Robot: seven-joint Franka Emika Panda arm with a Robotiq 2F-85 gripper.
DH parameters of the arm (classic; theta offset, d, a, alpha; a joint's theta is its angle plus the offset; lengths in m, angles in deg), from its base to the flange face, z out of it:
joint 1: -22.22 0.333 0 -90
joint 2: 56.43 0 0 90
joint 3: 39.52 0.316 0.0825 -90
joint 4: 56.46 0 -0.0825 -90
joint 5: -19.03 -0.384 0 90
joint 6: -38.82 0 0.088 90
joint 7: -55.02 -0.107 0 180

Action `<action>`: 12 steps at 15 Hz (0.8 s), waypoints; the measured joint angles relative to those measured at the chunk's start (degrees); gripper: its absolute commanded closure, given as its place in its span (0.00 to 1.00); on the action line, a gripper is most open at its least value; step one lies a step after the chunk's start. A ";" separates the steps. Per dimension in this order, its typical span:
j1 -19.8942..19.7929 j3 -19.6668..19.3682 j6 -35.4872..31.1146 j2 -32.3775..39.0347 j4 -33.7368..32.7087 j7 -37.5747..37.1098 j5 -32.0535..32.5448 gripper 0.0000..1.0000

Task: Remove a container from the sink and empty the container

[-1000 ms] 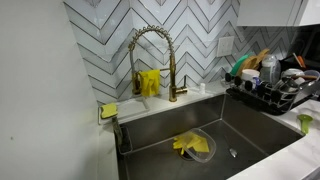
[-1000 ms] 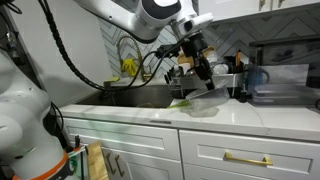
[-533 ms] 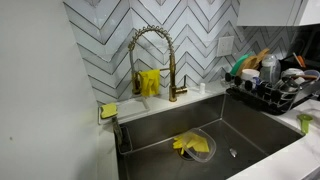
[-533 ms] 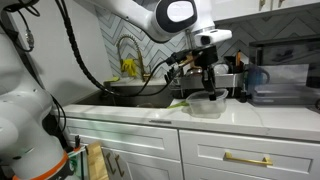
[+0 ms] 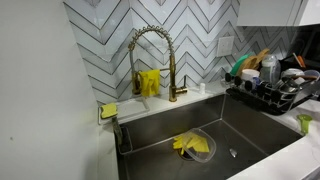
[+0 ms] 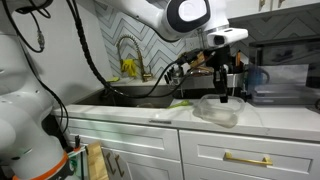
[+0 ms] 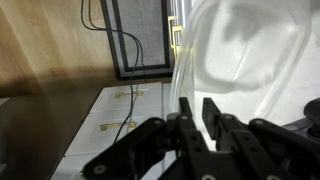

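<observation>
While the sink (image 5: 255, 122) lay open to an exterior view, it held a clear container and a crumpled yellow cloth (image 5: 191, 145) lying at the middle of the basin floor. A gold faucet (image 5: 172, 82) arched above the back edge in front of herringbone tiles. A small yellow sponge (image 5: 108, 110) sat on the ledge at one corner. A loaded dish rack (image 5: 272, 92) stood beside the basin at the opposite end.

In the exterior view from the cabinet side, the arm (image 6: 150, 12) reached over the white bench (image 6: 120, 116). The claw (image 6: 222, 90) pointed down at another clear container (image 6: 218, 112). The container was outside the sink, tipped to one side and low over the bench top beside the basin (whether its base touched the surface could not be told). The faucet (image 6: 128, 58) showed behind it, and a drawer with a gold handle (image 6: 245, 158) below.

In the wrist view, the claw (image 7: 196, 118) was opening next to the container (image 7: 250, 60). Its dark fingers (image 7: 186, 122) stood close together with the clear rim just beyond them. The see-through wall filled the upper right of the frame beyond the fingertips.
</observation>
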 measured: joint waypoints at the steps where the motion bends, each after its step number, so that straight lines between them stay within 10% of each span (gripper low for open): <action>1: 0.14 0.18 0.64 0.04 -0.28 0.23 -0.06 0.38; 6: 1.89 2.83 10.87 -2.15 -0.73 5.49 -0.07 0.01; 12: 4.82 6.69 17.88 -3.82 0.98 12.55 -0.15 0.00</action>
